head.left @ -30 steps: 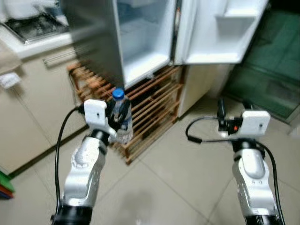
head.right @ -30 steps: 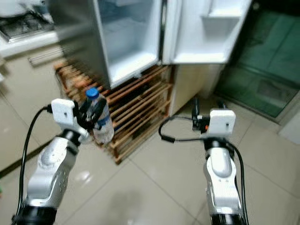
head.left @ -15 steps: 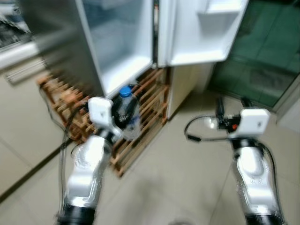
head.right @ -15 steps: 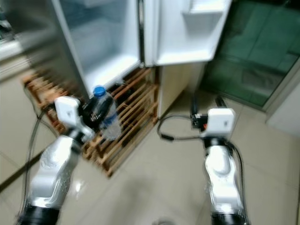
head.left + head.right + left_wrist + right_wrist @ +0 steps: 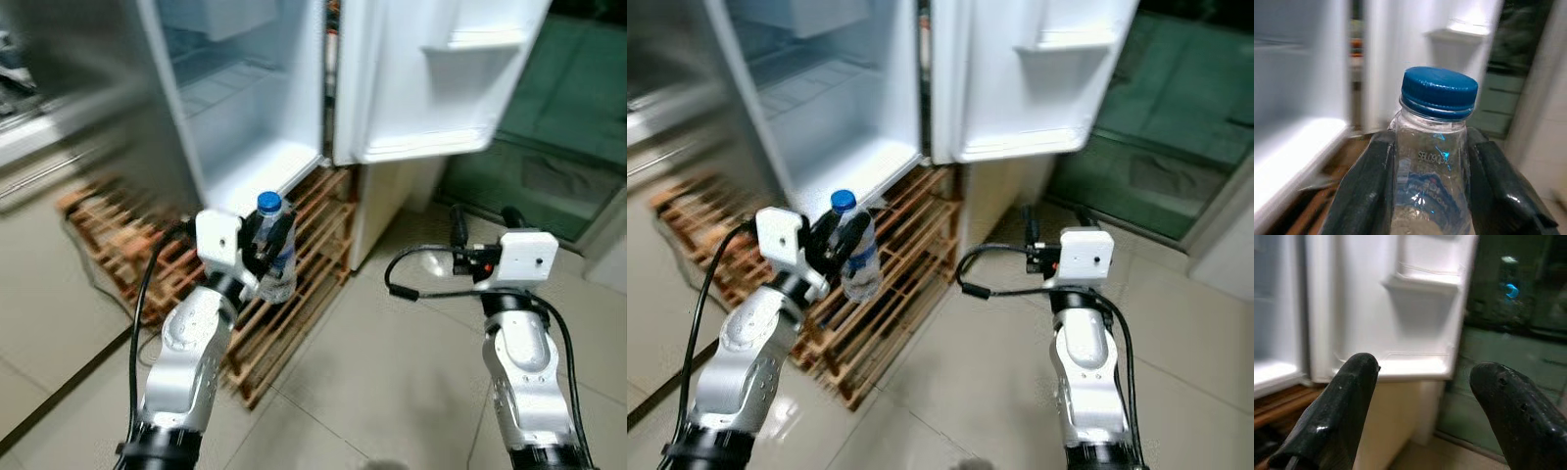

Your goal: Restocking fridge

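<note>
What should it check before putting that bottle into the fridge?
1. Bottle held firmly: ok, the left tool has a finger on each side of it.
2. Cap on: ok, blue cap in place.
3. Fridge door open: ok, swung wide.
4. Room on the shelf: ok, it looks bare.
5. Right tool free: ok, open and holding nothing.
6. Close enough to reach the shelf: cannot tell.

wooden slatted rack [image 5: 294,264]; tiled floor [image 5: 392,392]
</note>
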